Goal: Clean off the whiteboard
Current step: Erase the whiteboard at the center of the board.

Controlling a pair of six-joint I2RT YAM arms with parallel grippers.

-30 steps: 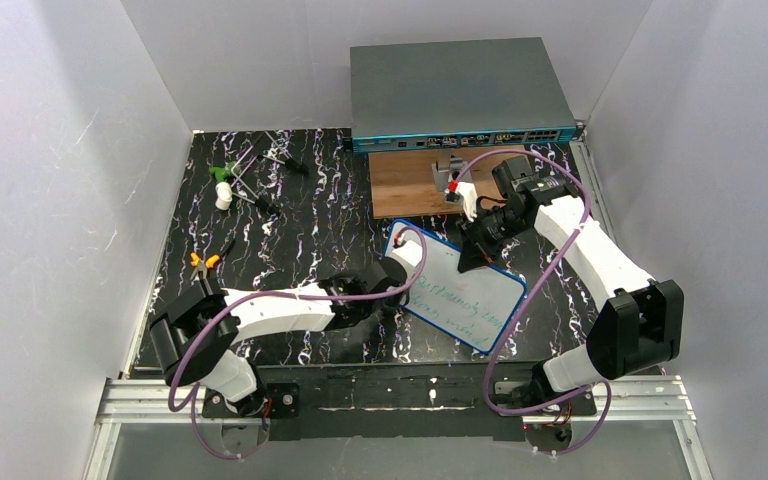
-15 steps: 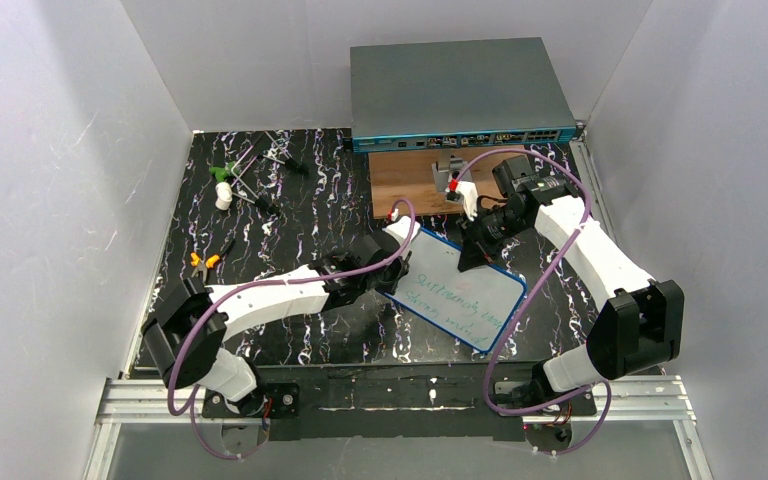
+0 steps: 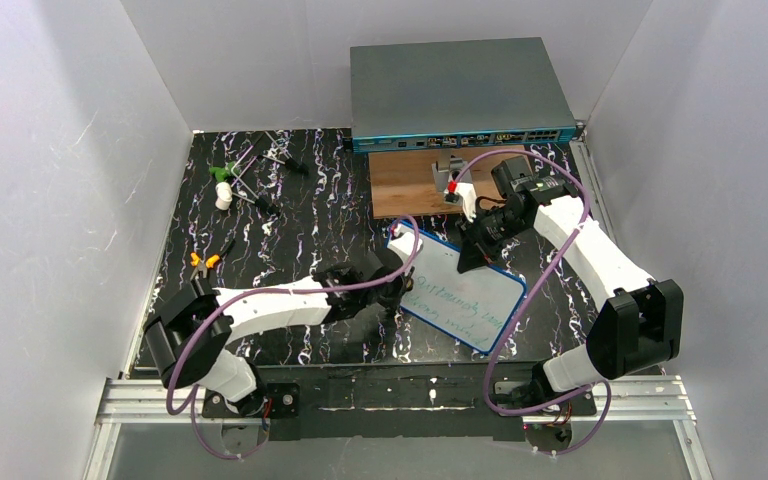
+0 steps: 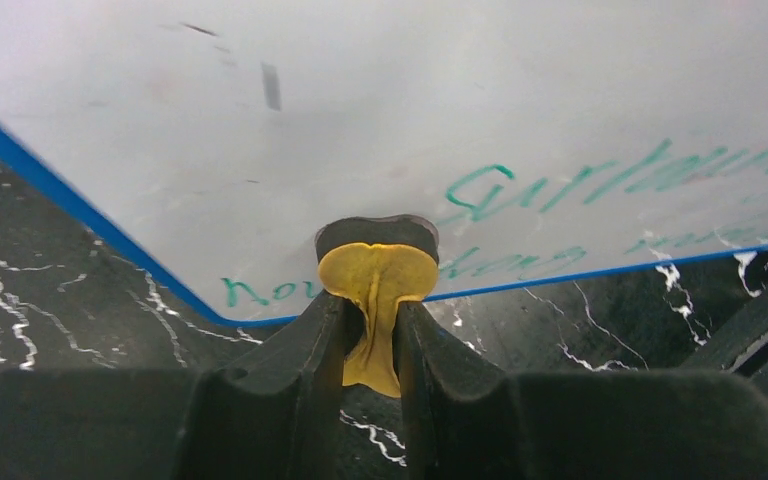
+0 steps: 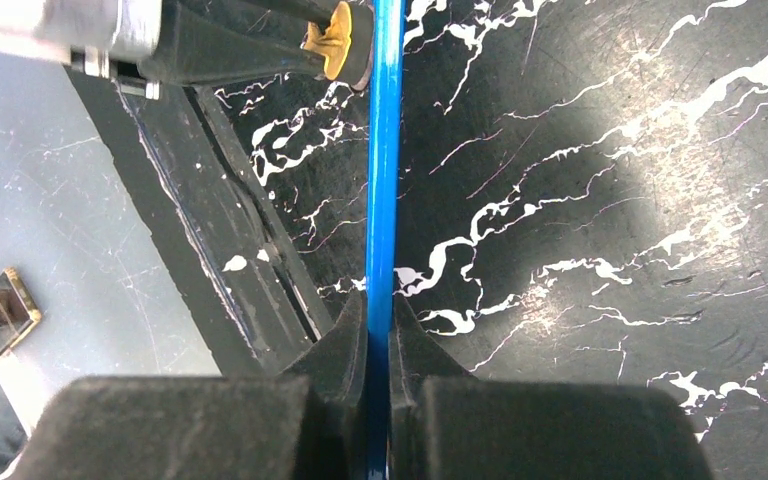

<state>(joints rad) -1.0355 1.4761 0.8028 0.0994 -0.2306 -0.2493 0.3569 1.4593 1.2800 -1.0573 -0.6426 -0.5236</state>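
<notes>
Pinching a yellow eraser pad [image 4: 375, 265] in the left gripper [image 4: 372, 320], fingers [image 4: 312, 340] parted only narrowly and squeezing the soft pad into a fold. Pressing the pad's dark face against the whiteboard [image 4: 460, 100], just inside the blue rim at its near-left edge, beside green handwriting that is running across the white surface.

Clenching the right gripper [image 5: 378, 325] hard on the opposite, far edge of the whiteboard, both fingers biting the thin blue rim, the board showing edge-on between them in the right wrist view. Showing there too, at the far end of that rim, the eraser pad [image 5: 338, 40] touching the board.

From above: bracing the whiteboard [image 3: 465, 290] diagonally on the black marbled desk [image 3: 290, 230], between the left gripper [image 3: 392, 290] at its near-left side and the right gripper [image 3: 472, 252] at its far side; impossible telling whether lying flat or slightly raised.

Beyond the board, bordering a wooden panel [image 3: 410, 185] and, behind that, a large grey box [image 3: 457, 85] with ports. Well apart on the left, scattering small tools [image 3: 250, 175] and orange-handled pliers [image 3: 203, 260] over the desk.
</notes>
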